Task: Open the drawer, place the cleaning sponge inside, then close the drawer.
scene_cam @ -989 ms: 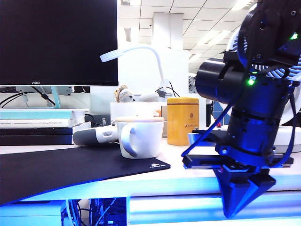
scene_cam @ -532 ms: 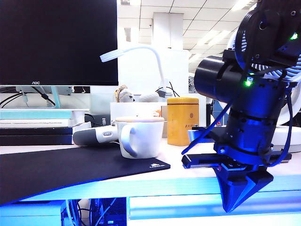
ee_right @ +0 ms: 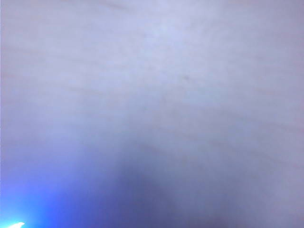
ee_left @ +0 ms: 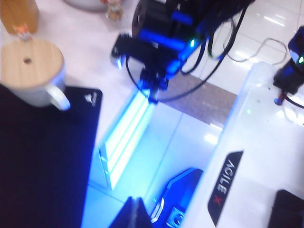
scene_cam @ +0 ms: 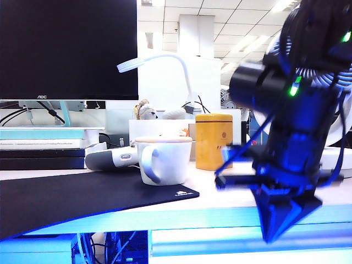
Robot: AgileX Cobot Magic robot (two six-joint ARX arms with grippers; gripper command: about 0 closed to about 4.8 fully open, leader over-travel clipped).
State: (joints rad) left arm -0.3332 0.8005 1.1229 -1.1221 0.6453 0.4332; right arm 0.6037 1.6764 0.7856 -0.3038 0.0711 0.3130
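The right gripper (scene_cam: 278,234) hangs at the front edge of the desk (scene_cam: 220,206) on the right of the exterior view, its jaws pressed together into one dark point aimed down at the glowing blue drawer (scene_cam: 203,236) front just under the desktop. The arm above it is smeared by motion blur. The right wrist view gives only a pale, featureless blur with a blue glow in one corner, so it tells nothing about contact between the tip and the drawer.

The left wrist view looks down on the same scene: the right gripper (ee_left: 153,95) points at the end of the bright blue drawer (ee_left: 126,137) strip, and the left gripper (ee_left: 134,213) shows only as a dark tip at the frame's edge, well apart from the drawer; I cannot tell whether its jaws are open or closed.

The cleaning sponge cannot be made out in any view.

On the desk stand a white mug (scene_cam: 163,159) with a wooden lid, on the edge of a black mat (scene_cam: 71,198), and a yellow tin (scene_cam: 213,141) just behind it. A dark monitor (scene_cam: 69,49) fills the upper left
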